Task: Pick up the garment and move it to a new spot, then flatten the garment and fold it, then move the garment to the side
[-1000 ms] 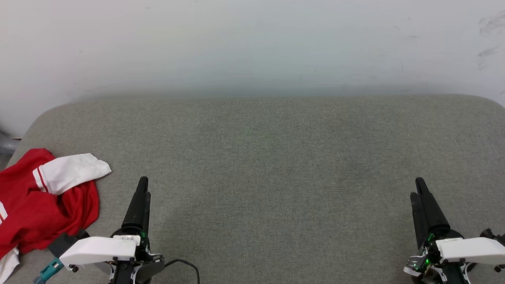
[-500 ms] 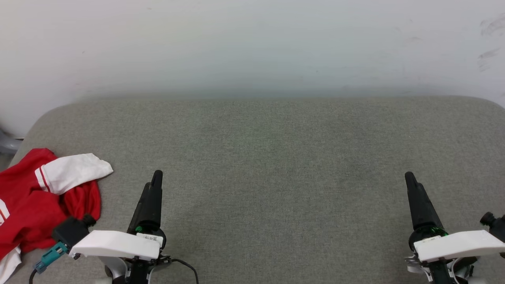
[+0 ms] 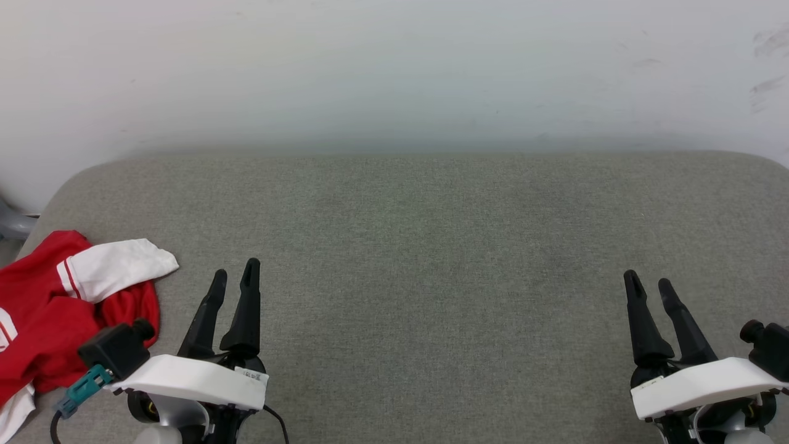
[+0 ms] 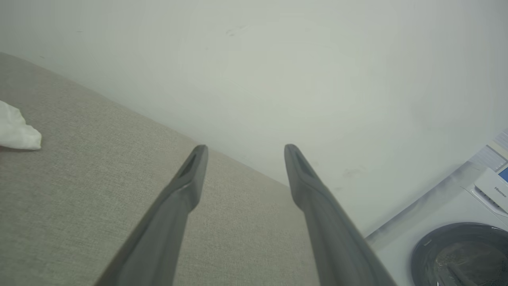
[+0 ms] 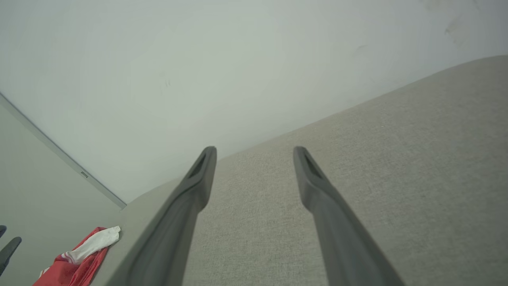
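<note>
– Status of the end effectors, please?
– Both are empty, with jaws spread wide. The left end effector [image 3: 235,269] is poised over the near left of the grey surface [image 3: 431,246], and the right end effector [image 3: 647,279] over the near right. Their fingers [image 3: 248,302] are long, dark, matte and tapering.
– And the garment?
– The garment [image 3: 43,320] lies crumpled at the surface's left end, just beside the left end effector and well apart from the right one. It has a red body, and one white sleeve [image 3: 114,268] with red stripes flops over the heap toward the middle.
– How will it handle?
– Light and limp, I judge. It looks like thin knit that will sag, and drag on the woven upholstery rather than slide. Nothing in it is stiff or fragile.
– Where to take hold?
– I'd pinch the red body near the heap's inner edge, or the sleeve's striped seam, where the layers bunch thick enough for narrow tips. Pulling the loose sleeve end alone would probably just trail the pile. The collar and hem are hidden in the folds.
</note>
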